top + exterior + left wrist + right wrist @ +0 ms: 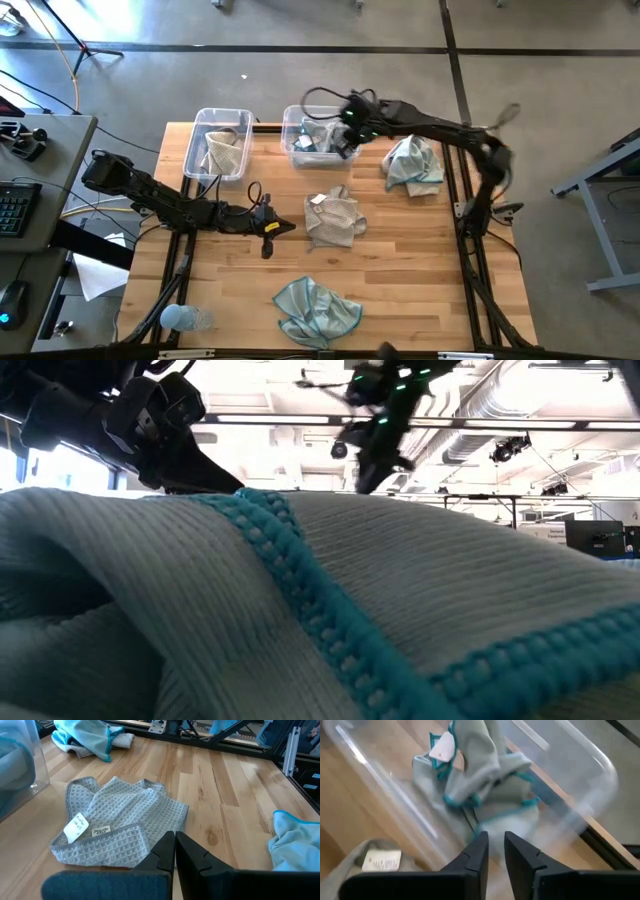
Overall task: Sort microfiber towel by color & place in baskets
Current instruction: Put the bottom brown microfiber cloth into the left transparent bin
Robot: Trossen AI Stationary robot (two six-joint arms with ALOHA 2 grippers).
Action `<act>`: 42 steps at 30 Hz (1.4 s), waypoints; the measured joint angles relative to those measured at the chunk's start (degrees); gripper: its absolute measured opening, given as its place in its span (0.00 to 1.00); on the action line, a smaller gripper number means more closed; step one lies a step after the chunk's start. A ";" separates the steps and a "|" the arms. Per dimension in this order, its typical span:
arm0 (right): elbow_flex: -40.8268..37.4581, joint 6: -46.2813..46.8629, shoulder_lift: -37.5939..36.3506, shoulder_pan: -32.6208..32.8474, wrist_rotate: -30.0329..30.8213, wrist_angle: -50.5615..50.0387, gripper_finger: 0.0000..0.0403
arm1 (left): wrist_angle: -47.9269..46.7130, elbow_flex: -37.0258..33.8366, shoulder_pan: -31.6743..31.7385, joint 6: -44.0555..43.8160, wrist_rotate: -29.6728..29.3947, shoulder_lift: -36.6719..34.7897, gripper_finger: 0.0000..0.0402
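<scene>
A beige-grey towel (pixel 333 220) (pixel 120 820) lies crumpled on the table's middle. My left gripper (pixel 272 228) (pixel 175 842) sits shut just left of it, a short way off. My right gripper (pixel 343 140) (pixel 495 842) hovers over the right basket (pixel 287 148) (pixel 600 765), its fingers a narrow gap apart, holding nothing. A teal-edged towel (pixel 485 780) lies heaped in that basket. The left basket (pixel 192 150) holds a beige towel (pixel 222 150). One teal towel (pixel 412 165) (pixel 85 737) lies at the far right. Another (pixel 315 310) (pixel 300 610) lies at the near edge.
A clear, bottle-like object (pixel 185 318) lies at the table's near left corner. Bare wood shows between the beige-grey towel and the near teal towel. A desk with a keyboard (pixel 15 205) stands left of the table. The near teal towel fills the low view.
</scene>
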 joint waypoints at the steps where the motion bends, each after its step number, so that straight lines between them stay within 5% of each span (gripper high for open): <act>1: -3.80 0.34 -3.09 0.15 -0.02 1.91 0.12 | 0.07 -0.07 0.00 -0.13 -0.17 0.00 0.00; 9: -27.97 5.30 -27.65 2.57 0.54 10.35 0.06 | 0.30 -0.73 0.00 -0.93 -1.15 0.00 0.00; 20: -46.39 9.34 -50.24 5.63 2.71 10.45 0.06 | 0.32 -0.71 0.00 -0.44 -1.27 0.00 0.00; 33: -55.58 9.43 -54.92 5.95 -1.68 6.86 0.06 | 0.31 -0.69 0.00 -0.43 -1.60 0.00 0.00; 42: -60.62 15.10 -54.88 14.69 -2.64 9.75 0.00 | 0.31 -0.64 0.00 -0.41 -5.86 -0.01 0.00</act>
